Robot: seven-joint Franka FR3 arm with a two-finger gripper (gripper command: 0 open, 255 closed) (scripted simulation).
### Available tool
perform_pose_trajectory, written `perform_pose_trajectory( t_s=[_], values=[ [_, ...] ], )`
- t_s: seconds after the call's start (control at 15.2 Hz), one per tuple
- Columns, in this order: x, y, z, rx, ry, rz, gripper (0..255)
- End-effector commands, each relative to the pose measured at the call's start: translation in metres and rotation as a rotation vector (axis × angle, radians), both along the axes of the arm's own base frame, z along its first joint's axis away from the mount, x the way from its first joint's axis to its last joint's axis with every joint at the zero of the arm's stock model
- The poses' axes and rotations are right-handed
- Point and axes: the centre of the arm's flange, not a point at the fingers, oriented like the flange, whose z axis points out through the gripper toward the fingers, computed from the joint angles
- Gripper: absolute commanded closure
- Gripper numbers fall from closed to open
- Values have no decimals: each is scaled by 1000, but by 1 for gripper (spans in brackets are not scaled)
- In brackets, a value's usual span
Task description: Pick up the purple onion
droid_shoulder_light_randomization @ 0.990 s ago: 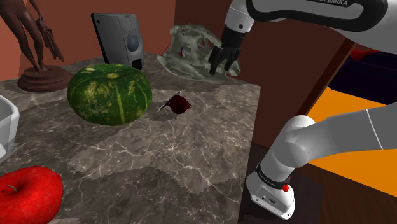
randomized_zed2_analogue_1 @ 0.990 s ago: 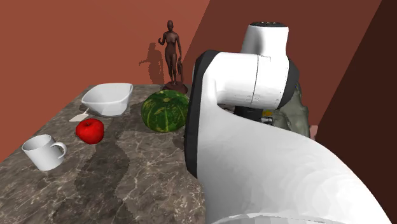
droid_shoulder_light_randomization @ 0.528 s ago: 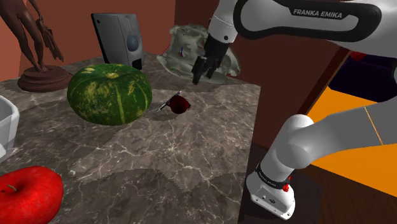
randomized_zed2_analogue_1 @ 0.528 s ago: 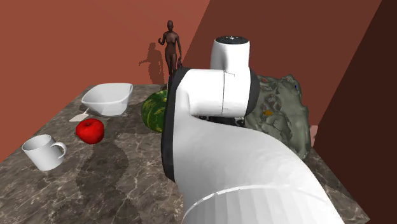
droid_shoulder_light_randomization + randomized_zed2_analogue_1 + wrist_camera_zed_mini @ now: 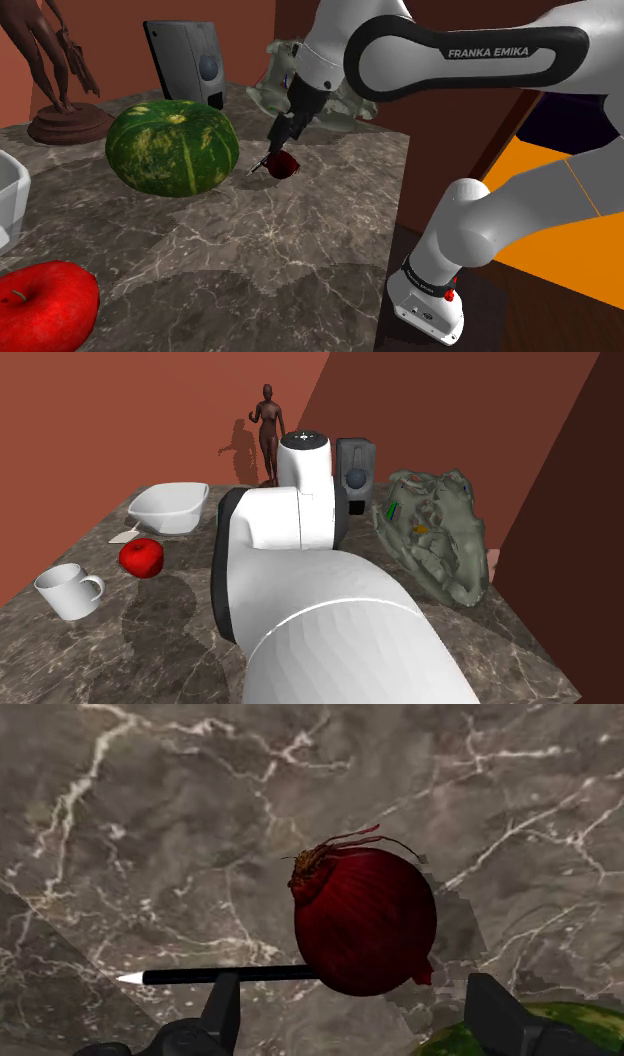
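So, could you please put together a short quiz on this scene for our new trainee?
1. True or false: the fingers are shut on the dark red onion.
2. What sits beside the onion, on the shoulder view's left? A) a white mug B) a green striped squash C) a red apple
3. Fill in: the onion lies on a grey, white-veined ___ tabletop.
Key: 1 false, they stand apart and do not touch it; 2 B; 3 marble.

Seen from the shoulder view, bare table (image 5: 300,235) lies open near and right of the onion (image 5: 283,163), whereas a striped green gourd (image 5: 172,147) stands close on its left and a crumpled grey-green heap (image 5: 435,532) blocks the far side.
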Motion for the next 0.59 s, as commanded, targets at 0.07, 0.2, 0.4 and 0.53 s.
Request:
perform_pose_trajectory(
  t_s=[0.07,0.2,0.4,0.53],
  values=[
    [-1,9,-16,2,-9,18,0],
    [-1,9,-26,2,-9,18,0],
    [-1,9,-45,2,-9,18,0],
    [-1,9,-45,2,-9,18,0]
  ],
)
